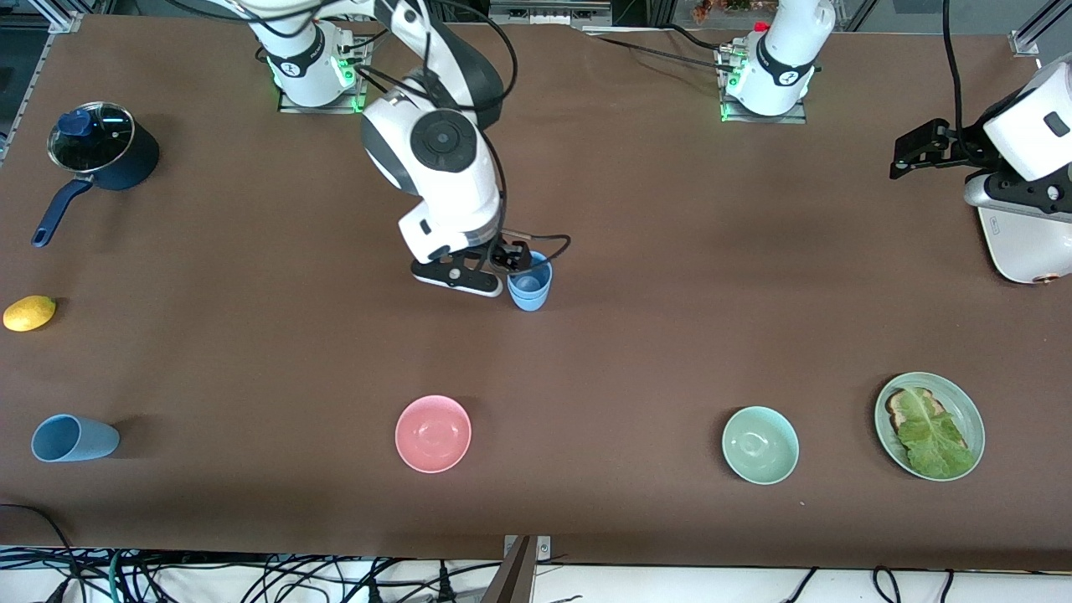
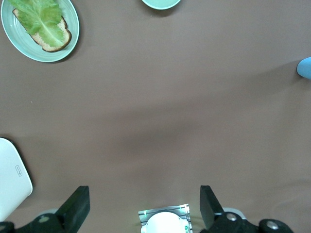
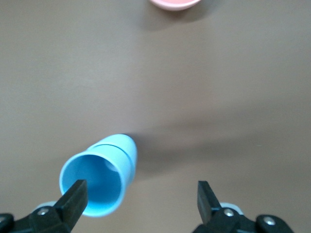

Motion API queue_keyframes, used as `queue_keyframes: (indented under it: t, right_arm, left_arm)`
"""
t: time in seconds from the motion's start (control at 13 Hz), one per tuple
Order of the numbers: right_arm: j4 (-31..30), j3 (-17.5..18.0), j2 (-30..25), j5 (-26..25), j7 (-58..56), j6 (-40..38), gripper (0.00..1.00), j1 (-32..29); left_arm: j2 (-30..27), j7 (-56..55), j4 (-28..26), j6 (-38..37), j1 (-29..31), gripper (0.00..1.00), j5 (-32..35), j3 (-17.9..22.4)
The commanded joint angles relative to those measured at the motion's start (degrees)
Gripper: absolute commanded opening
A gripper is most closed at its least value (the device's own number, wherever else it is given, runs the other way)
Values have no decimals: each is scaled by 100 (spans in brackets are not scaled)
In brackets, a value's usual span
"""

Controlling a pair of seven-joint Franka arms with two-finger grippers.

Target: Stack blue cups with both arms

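Two bright light blue cups (image 1: 529,289) stand nested, one in the other, mid-table; in the right wrist view the stack (image 3: 99,177) shows with its mouth open. My right gripper (image 1: 511,261) hangs over the stack's rim, open (image 3: 141,191); one finger (image 3: 73,199) is in front of the cup's mouth and grips nothing. A duller slate blue cup (image 1: 74,438) stands upright near the front edge at the right arm's end. My left gripper (image 1: 909,159) is open and empty (image 2: 145,199), raised over the table at the left arm's end.
A pink bowl (image 1: 433,433), a mint-green bowl (image 1: 760,445) and a green plate (image 1: 963,402) with toast and lettuce sit along the front. A dark blue lidded pot (image 1: 105,151) and a lemon (image 1: 29,312) lie at the right arm's end. A white appliance (image 1: 1022,243) lies under the left arm.
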Motion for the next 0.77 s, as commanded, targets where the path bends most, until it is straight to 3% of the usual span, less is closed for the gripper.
queue_keyframes:
  t: [0.0, 0.15, 0.54, 0.69]
  right_arm:
    - [-76, -26, -648, 513, -1060, -747, 100, -439]
    - [-76, -306, -1026, 900, -1964, -1301, 100, -747]
    - [-163, -1781, -1712, 1104, -4065, -2366, 100, -775]
    - [-610, -1890, -2072, 1104, -4710, -2262, 100, -1299]
  left_arm:
    - [-45, 165, -43, -19, 20, 100, -54, 0]
    - [-45, 156, -43, -19, 20, 100, -54, 0]
    - [-27, 156, -43, -19, 20, 100, -63, 0]
    - [-27, 156, -35, -10, 20, 100, -54, 0]
